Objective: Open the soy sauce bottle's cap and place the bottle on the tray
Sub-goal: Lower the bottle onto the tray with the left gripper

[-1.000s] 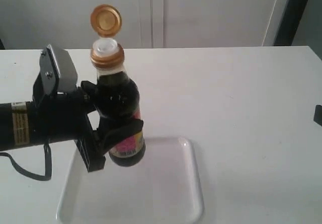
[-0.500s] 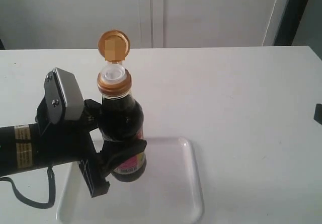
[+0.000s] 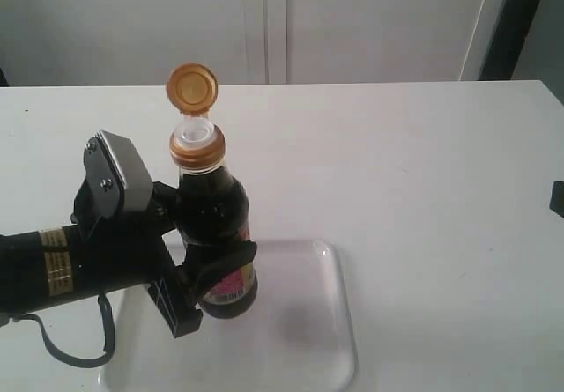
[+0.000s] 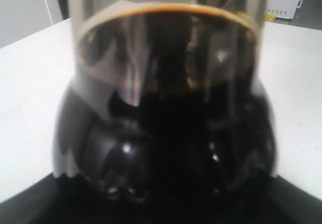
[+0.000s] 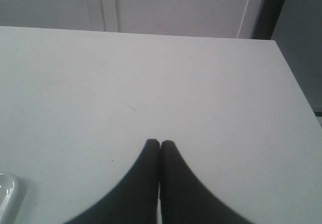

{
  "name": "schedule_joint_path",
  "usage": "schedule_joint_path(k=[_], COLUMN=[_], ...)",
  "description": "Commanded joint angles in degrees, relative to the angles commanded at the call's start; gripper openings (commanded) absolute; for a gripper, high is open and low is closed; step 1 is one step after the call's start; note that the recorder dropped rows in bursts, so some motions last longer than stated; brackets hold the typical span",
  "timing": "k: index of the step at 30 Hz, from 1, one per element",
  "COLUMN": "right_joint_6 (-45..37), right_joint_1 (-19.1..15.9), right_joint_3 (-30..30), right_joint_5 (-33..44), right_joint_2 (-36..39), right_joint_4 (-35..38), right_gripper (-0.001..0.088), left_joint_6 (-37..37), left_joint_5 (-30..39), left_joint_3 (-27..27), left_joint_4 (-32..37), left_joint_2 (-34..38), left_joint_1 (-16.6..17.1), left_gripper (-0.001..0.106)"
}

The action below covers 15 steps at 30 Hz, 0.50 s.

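Your left gripper (image 3: 210, 255) is pinching the soy sauce bottle (image 3: 211, 225) around its fat dark belly, one finger on each side. The bottle stands almost straight up, with its bottom over the back left part of the tray (image 3: 313, 339). You cannot tell from here if the bottom is touching the tray or just above it. The cap (image 3: 192, 87) is flipped open. It stands up behind the neck, hanging on by its hinge to the orange collar (image 3: 197, 151), and you can see the white spout (image 3: 196, 131) poking out.

In your left wrist view the bottle (image 4: 166, 133) fills almost everything, dark and blurry, with the line of the sauce near the neck.

Your right gripper (image 5: 160, 144) is far from the bottle, over the bare white table (image 5: 201, 93). Its two black fingertips are pressed together with nothing between them. A corner of the tray (image 5: 7, 196) peeks in at the edge of that view
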Motion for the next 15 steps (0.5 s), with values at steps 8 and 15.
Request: schedule_joint_path(k=[8, 15], right_joint_6=[0.0, 0.0], right_joint_1=[0.0, 0.0], right_joint_3=[0.0, 0.0], right_joint_5=[-0.21, -0.21], right_joint_2=[0.0, 0.0], right_joint_4=[0.0, 0.0], right_gripper=[0.0, 0.0], left_joint_6=[1.94, 3.05], left_joint_5=[-3.57, -3.57], left_joint_3=[0.0, 0.0], left_joint_4=[-0.03, -0.46], left_joint_2=[3.82, 6.73], left_joint_1=[0.0, 0.0], left_gripper=[0.0, 0.0])
